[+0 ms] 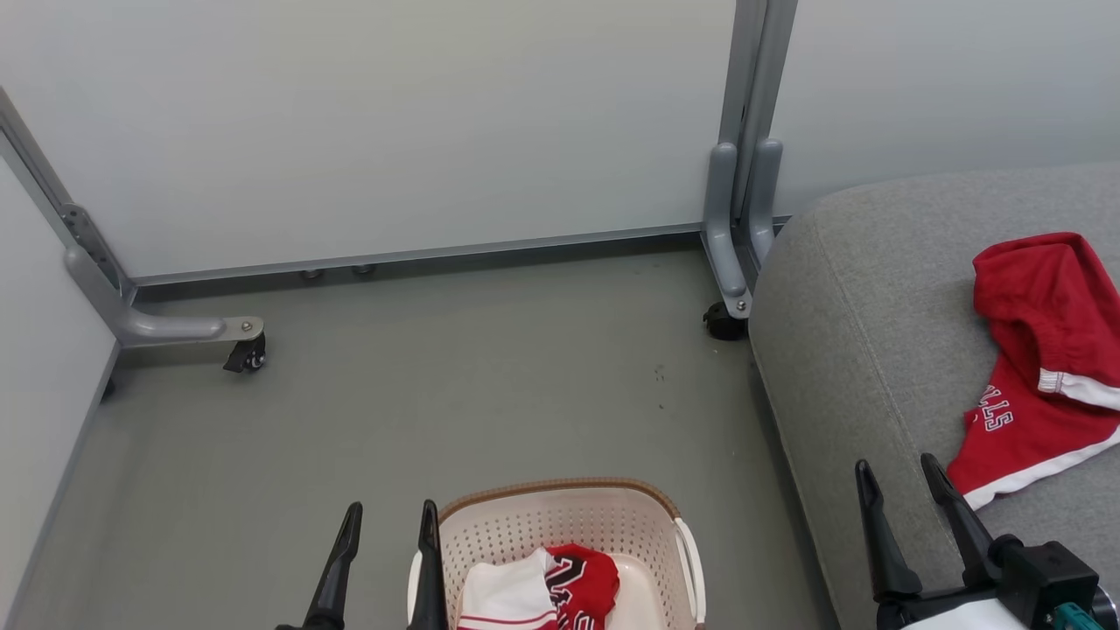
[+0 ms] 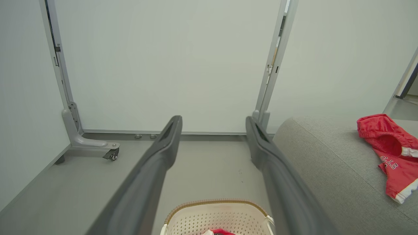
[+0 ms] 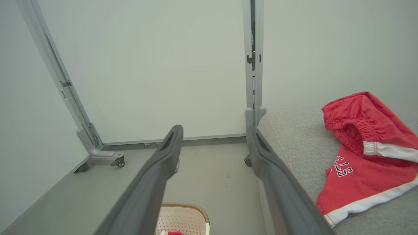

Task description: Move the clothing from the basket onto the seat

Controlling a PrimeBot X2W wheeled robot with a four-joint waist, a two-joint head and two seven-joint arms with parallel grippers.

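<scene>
My head camera showed the red-and-white garment in the basket plainly; my wrist cameras caught a sliver. The other garment lay on the seat. The left gripper and right gripper stood wide, empty.

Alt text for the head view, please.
A red garment lies on the grey seat at right; a second garment sits in the basket at bottom centre. The left pincer and right pincer stand open and empty.
</scene>
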